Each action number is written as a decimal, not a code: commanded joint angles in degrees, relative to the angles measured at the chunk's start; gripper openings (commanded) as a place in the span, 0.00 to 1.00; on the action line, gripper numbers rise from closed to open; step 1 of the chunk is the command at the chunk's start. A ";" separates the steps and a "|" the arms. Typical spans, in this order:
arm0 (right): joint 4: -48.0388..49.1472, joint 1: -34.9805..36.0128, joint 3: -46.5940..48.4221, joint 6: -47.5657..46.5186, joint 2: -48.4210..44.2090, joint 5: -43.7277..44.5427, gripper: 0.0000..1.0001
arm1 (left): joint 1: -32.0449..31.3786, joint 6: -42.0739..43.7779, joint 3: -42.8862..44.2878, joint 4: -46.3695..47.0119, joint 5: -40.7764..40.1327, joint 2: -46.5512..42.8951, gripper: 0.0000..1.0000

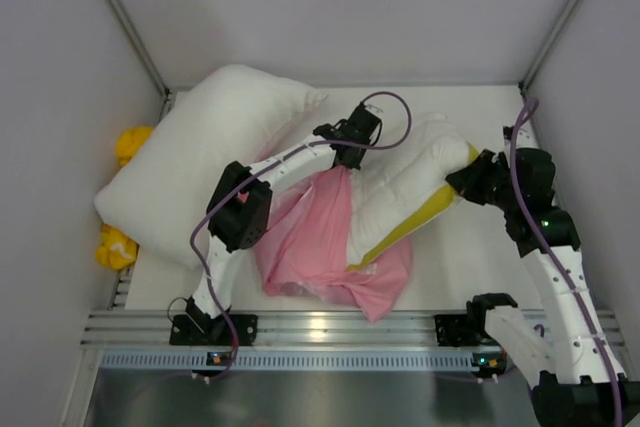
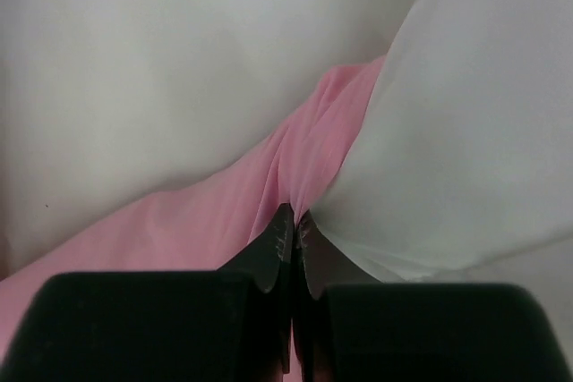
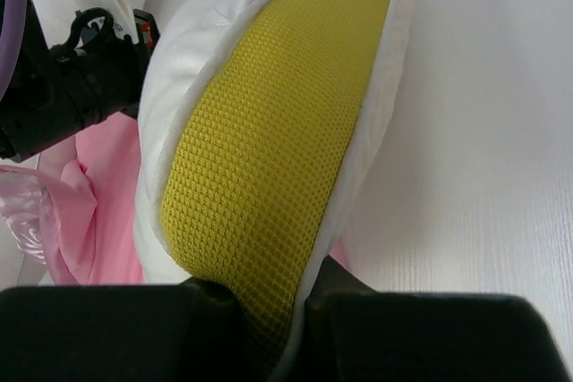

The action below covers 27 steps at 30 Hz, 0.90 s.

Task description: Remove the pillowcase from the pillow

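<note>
The pink pillowcase (image 1: 320, 247) lies bunched in the middle of the table, still round the near end of the pillow (image 1: 410, 172). The pillow is white with a yellow band (image 1: 412, 225). My left gripper (image 1: 345, 160) is at the case's far edge, shut on a pinched fold of pink fabric (image 2: 304, 149); the white pillow (image 2: 466, 131) bulges just to the right of its fingertips. My right gripper (image 1: 468, 179) is shut on the pillow's right end, with the yellow mesh band (image 3: 277, 131) and its white seam clamped between the jaws. Pink pillowcase (image 3: 98, 230) shows to the left of the band.
A second, plain white pillow (image 1: 205, 162) lies at the back left, touching the left arm's side. Two yellow objects (image 1: 130, 142) (image 1: 115, 247) sit beyond the table's left edge. Grey walls enclose the back and sides. A metal rail (image 1: 330, 332) runs along the near edge.
</note>
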 commanded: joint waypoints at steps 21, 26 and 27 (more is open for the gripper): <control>0.76 0.34 4.03 -2.65 0.46 5.15 0.93 | 2.27 -6.60 -38.75 29.22 -2.38 -52.96 0.00; 0.14 0.34 13.52 -5.64 2.64 5.70 0.93 | 2.18 -9.32 -44.72 29.50 0.43 -59.02 0.00; 0.14 0.43 14.57 -5.73 4.65 4.74 0.94 | 2.18 -10.37 -45.52 29.41 0.70 -59.99 0.00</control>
